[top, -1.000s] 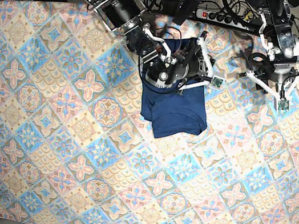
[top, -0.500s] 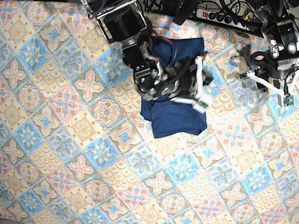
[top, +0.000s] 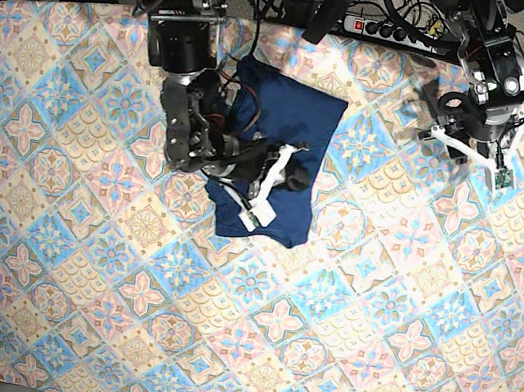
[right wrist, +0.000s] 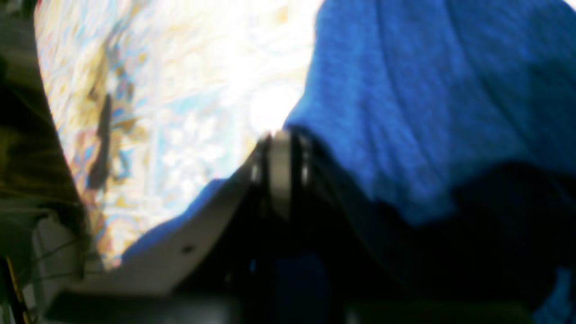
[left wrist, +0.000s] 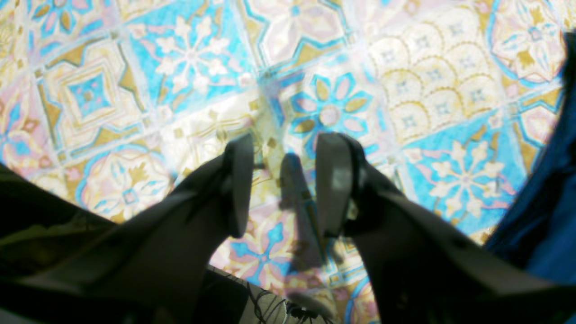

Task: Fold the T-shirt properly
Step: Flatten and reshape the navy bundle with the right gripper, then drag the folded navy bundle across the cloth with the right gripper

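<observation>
My left hand [left wrist: 281, 184] hangs well above the patterned cloth [left wrist: 189, 67] that covers the counter, its two dark fingers [left wrist: 238, 180] standing apart with nothing between them, only the blue and gold tiles of the print below. At the right edge of that wrist view a strip of the T-shirt [left wrist: 553, 202] shows.

My right hand [right wrist: 281, 171] has its fingers pressed together, and blue fabric lies right against them; the view is too blurred to tell whether a fold is pinched between them.

From above, the T-shirt [top: 284, 129] lies as a folded navy rectangle near the far middle of the counter, my right hand [top: 268, 189] low over its near half. My left hand [top: 474, 142] hovers well apart from it, near the far corner.
</observation>
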You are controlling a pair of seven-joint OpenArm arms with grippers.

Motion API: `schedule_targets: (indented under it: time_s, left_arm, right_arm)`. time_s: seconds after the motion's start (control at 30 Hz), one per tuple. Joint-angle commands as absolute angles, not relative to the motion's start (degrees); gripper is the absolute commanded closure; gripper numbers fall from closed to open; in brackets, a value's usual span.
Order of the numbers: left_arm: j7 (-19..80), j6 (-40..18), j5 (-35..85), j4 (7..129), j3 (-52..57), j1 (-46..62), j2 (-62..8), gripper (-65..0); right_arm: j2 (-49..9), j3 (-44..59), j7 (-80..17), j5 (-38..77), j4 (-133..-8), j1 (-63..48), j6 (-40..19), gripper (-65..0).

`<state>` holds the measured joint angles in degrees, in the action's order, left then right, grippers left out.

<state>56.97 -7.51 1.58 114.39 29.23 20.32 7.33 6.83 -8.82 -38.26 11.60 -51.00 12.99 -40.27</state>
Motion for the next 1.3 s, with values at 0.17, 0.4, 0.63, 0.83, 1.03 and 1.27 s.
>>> schedule_targets:
  time_s: [0.17,0.4,0.63,0.83,1.03,1.27]
  left_arm:
    - [55.96,-7.34,1.63,115.38,29.32,20.18,7.16,-22.6]
    - [55.96,-7.34,1.63,115.38,29.23,20.18,7.16,-22.6]
    - [55.96,-7.34,1.63,115.38,29.23,20.18,7.25,-22.6]
    - [55.96,-7.34,1.63,115.38,28.88,20.18,7.25,-22.6]
    - [55.96,-7.34,1.63,115.3,28.79,20.09,7.25,-22.6]
    - [55.96,-7.34,1.54,115.3,28.79,19.21,7.25,-22.6]
  right_arm:
    - [2.59,-8.92,-38.81,10.77,-51.82,13.85,-40.0,-2.7]
    - [-2.33,-10.68,-38.81,10.77,-51.82,14.37,-40.0,-2.9]
    - [-8.92,-20.35,-38.81,10.77,-52.35,17.63,-40.0,-2.9]
    - [-11.74,-22.2,-39.25,11.03,-60.62,17.71,-40.0,-2.9]
    - [-11.74,-22.29,-46.99,11.03,-77.32,12.79,-40.0,-2.9]
    - [-10.59,-22.29,-52.53,11.12,-89.63,4.35,-40.0,-2.8]
